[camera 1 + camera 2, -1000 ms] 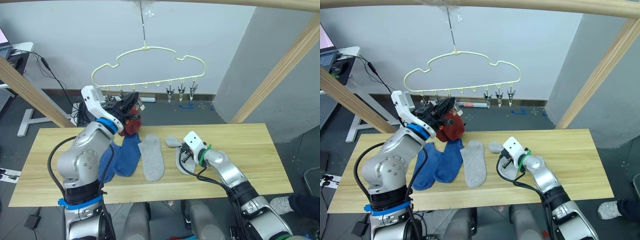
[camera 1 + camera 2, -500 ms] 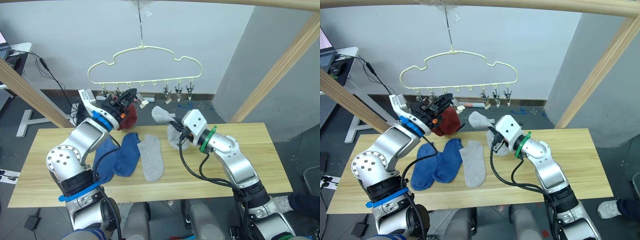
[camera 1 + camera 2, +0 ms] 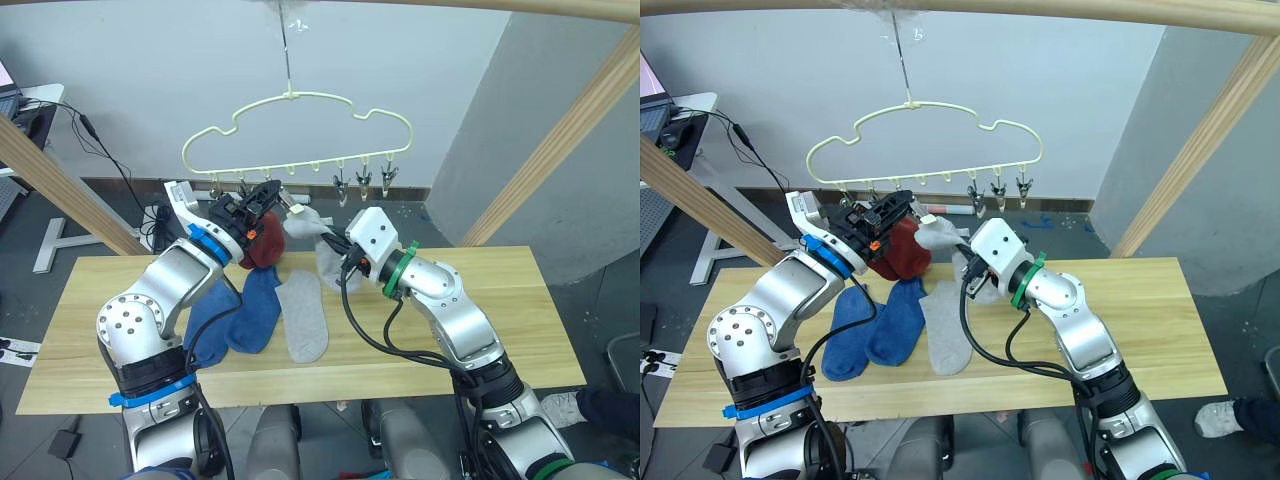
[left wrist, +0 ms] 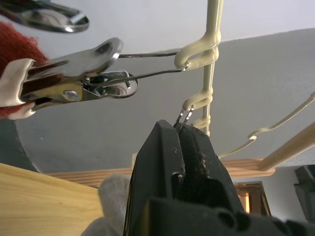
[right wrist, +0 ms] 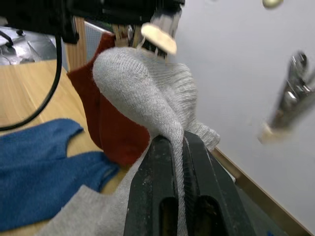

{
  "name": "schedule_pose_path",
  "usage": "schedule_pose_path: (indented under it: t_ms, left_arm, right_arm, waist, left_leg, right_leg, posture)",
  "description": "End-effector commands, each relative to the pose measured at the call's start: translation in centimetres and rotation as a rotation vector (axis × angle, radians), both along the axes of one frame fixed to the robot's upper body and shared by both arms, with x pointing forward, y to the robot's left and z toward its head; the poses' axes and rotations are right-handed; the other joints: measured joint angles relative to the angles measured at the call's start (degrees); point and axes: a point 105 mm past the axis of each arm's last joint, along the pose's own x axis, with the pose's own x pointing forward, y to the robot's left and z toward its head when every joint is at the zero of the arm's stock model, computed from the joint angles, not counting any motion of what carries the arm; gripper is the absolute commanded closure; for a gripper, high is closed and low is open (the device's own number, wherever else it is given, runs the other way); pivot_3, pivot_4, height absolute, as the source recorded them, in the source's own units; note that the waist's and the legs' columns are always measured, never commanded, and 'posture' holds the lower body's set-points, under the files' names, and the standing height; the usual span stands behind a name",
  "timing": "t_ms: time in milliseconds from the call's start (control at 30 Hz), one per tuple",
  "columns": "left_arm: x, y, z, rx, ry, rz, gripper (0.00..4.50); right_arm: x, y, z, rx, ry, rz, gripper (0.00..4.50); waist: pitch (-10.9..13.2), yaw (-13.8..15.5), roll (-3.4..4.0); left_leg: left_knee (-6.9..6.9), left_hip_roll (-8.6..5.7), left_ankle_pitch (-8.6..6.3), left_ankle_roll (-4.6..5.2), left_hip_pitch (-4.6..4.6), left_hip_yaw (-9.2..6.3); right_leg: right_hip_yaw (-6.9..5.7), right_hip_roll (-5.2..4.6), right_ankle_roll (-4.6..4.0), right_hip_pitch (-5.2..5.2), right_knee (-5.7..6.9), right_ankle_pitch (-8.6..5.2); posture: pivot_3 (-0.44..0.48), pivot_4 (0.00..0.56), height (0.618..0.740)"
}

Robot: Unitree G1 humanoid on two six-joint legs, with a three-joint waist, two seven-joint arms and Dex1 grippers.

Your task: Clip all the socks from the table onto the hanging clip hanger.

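The right claw [image 5: 178, 147], fingers pinched on a light grey sock [image 5: 142, 88], lifts it off the tabletop [image 3: 480, 300] toward the row of clips under the pale yellow clip hanger [image 3: 300, 125], which dangles by its hook from the wooden rail overhead. The sock is carried with its free end leading, apparently so that an edge can be fed into an open clip. The left claw [image 4: 184, 137] meets it at the hanger's left side; its fingers are squeezed together around one of the small metal clips [image 4: 183, 117], most likely to press it open and steady the swinging wire for the handover. Just beside it, a neighbouring clip [image 4: 74, 78] already bites into rust red sock [image 3: 262, 240] fabric, which hangs between the left arm and the grey sock; whether one or both red socks are up there cannot be told. Still flat on the tabletop, side by side, lie two blue socks [image 3: 240, 310] and the second light grey sock [image 3: 302, 318], waiting their turn. The three clips on the hanger's right side [image 3: 363, 182] hang empty. By this reckoning the job is less than half done, and the tricky part ahead is lining the soft knit edge up with a small, freely swinging clip.
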Motion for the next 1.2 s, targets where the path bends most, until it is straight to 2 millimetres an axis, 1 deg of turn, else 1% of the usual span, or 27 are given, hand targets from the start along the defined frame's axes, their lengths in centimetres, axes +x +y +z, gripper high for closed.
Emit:
schedule_pose_path:
  t_ms: [33, 200, 300, 467, 633, 767, 1000, 1200]
  left_arm:
    - [-0.2, 0.4, -0.6, 0.017, 0.022, 0.016, 4.5]
    - [-0.2, 0.8, -0.5, 0.014, 0.02, 0.027, 4.5]
    - [-0.2, 1.3, -0.4, 0.003, 0.019, 0.044, 4.5]
    - [0.0, 1.9, 0.1, -0.062, 0.019, 0.07, 4.5]
    - [-0.2, 1.0, 0.6, -0.077, 0.006, 0.029, 4.5]
    - [-0.5, 0.3, 0.2, -0.045, 0.012, -0.003, 4.5]
    - [-0.6, 0.4, 0.4, -0.06, 0.008, 0.0, 4.5]
    - [-0.4, 0.6, 1.3, -0.079, -0.022, 0.019, 4.5]
  right_arm:
    - [-0.7, 0.3, 2.0, 0.042, -0.056, 0.03, 4.46]
    - [-0.9, -0.1, 1.9, 0.044, -0.052, 0.032, 4.46]
    - [-1.2, -0.8, 1.8, 0.046, -0.046, 0.03, 4.46]
    - [-1.6, -1.3, 1.8, 0.069, -0.03, 0.036, 4.46]
    - [-1.7, -0.3, 2.2, 0.089, -0.036, 0.054, 4.46]
    - [-1.4, 0.3, 2.4, 0.102, -0.038, 0.048, 4.46]
    - [-1.1, 1.0, 2.6, 0.122, -0.041, 0.038, 4.46]
    - [-1.2, 1.0, 1.8, 0.101, -0.027, 0.044, 4.46]
  waist:
    - [0.0, 0.0, 0.0]
    - [0.0, 0.0, 0.0]
    - [0.0, 0.0, 0.0]
    - [0.0, 0.0, 0.0]
    - [0.0, 0.0, 0.0]
    - [0.0, 0.0, 0.0]
    - [0.0, 0.1, 0.0]
    - [0.0, 0.2, 0.01]
  left_leg:
    - [0.0, 0.0, 0.0, 0.0, 0.0, 0.01]
    - [-0.02, 0.0, 0.0, 0.0, 0.0, 0.0]
    - [-0.05, 0.01, 0.0, 0.0, -0.01, 0.0]
    - [-0.07, 0.01, 0.0, 0.0, -0.01, 0.01]
    - [-0.08, 0.01, 0.0, 0.0, -0.01, 0.01]
    - [-0.1, 0.0, 0.0, 0.0, -0.03, 0.01]
    - [-0.19, 0.01, -0.01, 0.01, -0.07, 0.01]
    - [-0.23, 0.01, -0.01, 0.01, -0.09, 0.01]
  right_leg:
    - [0.01, 0.0, 0.0, 0.0, 0.0, 0.0]
    - [0.0, 0.0, 0.0, 0.0, -0.01, 0.0]
    - [0.0, -0.01, 0.0, -0.01, -0.06, 0.0]
    - [0.01, -0.01, 0.0, -0.01, -0.09, 0.0]
    - [0.0, 0.0, 0.0, -0.02, -0.1, 0.0]
    - [0.01, 0.0, 0.0, -0.02, -0.16, 0.0]
    - [-0.01, -0.01, 0.0, -0.02, -0.32, 0.0]
    - [-0.01, -0.01, 0.0, -0.02, -0.43, 0.0]
  posture:
    - [-0.086, 0.275, 0.74]
    - [-0.08, 0.277, 0.74]
    - [-0.08, 0.277, 0.74]
    - [-0.08, 0.277, 0.74]
    - [-0.082, 0.277, 0.74]
    - [-0.085, 0.277, 0.74]
    - [-0.085, 0.28, 0.74]
    - [-0.083, 0.282, 0.74]
